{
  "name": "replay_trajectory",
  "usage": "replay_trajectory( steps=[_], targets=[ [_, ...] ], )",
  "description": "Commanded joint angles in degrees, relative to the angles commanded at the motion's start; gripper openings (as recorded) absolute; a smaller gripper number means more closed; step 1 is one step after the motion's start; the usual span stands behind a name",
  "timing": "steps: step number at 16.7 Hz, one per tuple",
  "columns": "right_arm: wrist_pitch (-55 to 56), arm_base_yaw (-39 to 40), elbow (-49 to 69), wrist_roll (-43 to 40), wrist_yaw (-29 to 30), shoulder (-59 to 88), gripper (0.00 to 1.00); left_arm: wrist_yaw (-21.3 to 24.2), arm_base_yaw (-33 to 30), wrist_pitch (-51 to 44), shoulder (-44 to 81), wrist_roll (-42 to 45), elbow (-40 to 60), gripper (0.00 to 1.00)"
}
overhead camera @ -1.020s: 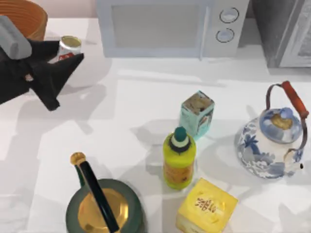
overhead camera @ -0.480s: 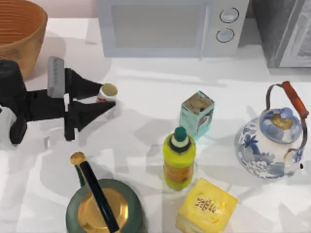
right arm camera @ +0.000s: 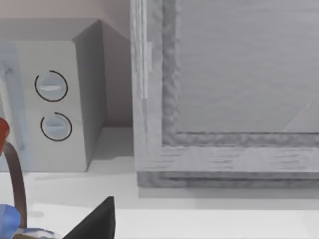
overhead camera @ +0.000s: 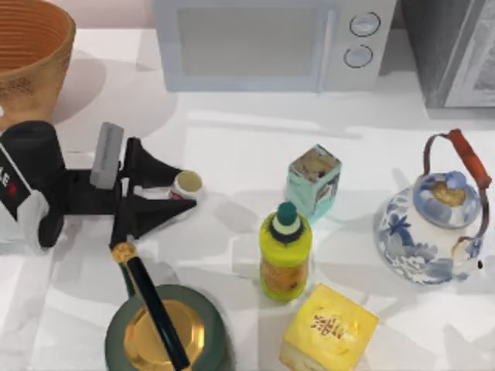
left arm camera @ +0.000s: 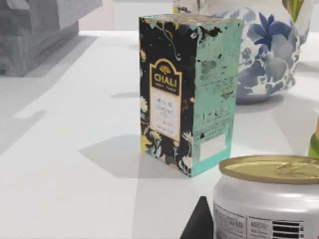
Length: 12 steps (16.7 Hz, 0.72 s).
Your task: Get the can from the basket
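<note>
The left claw (overhead camera: 172,197) pinched the small pale can with a tan-yellow round top (overhead camera: 186,185) between its black fingers, low over the white tabletop (overhead camera: 232,147), well clear of the big orange-brown woven basket (overhead camera: 31,46). Best, I'd say: lower it level, then open wide, keeping short of the teal tea box (overhead camera: 313,182). The right claw (right arm camera: 92,221) sat parked near the kettle; I couldn't tell its state.

Bare white table (overhead camera: 232,147) is lying open at twelve o'clock of the small tan-topped can (overhead camera: 186,185); dark green gold-lidded pot (overhead camera: 165,331) is crowding six o'clock, teal tea carton (overhead camera: 313,182) three o'clock.
</note>
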Motion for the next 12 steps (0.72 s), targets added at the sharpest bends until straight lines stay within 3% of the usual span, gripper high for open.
replay_trajectory(
  steps=[2, 12],
  targets=[
    [0.00, 0.00, 0.00, 0.00, 0.00, 0.00, 1.00, 0.00, 0.00, 0.00, 0.00, 0.00, 0.00, 0.00],
    [0.00, 0.00, 0.00, 0.00, 0.00, 0.00, 1.00, 0.00, 0.00, 0.00, 0.00, 0.00, 0.00, 0.75]
  ],
)
